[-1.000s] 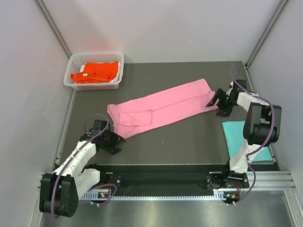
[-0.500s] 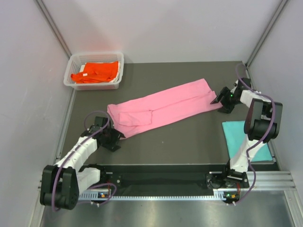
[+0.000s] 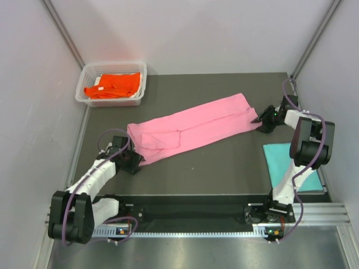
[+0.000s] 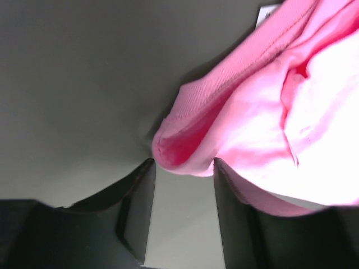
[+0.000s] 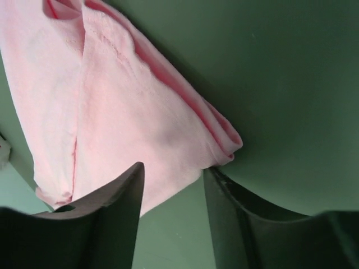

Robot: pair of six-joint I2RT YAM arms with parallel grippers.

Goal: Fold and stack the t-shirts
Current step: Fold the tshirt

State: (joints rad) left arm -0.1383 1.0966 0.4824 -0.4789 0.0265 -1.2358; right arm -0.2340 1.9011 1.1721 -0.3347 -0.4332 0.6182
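The light pink t-shirt (image 3: pixel 190 128) lies folded lengthwise as a long band across the dark table, slanting from near left to far right. My left gripper (image 3: pixel 136 161) is open at the band's near-left corner; in the left wrist view the pink collar edge (image 4: pixel 185 148) sits right at the fingertips (image 4: pixel 143 174). My right gripper (image 3: pixel 259 120) is open at the band's far-right end; the pink hem corner (image 5: pixel 224 143) lies just past its fingertips (image 5: pixel 134 176). The teal shirt (image 3: pixel 291 162) lies folded at the right edge. The orange shirt (image 3: pixel 112 85) lies in the basket.
A white mesh basket (image 3: pixel 84 96) stands at the back left corner. White walls close in the table on the left, back and right. A metal rail runs along the near edge at the arm bases.
My left gripper has moved slightly farther back on the table, at the pink band's near-left corner. My right gripper has shifted slightly right and settled at the band's far-right end.
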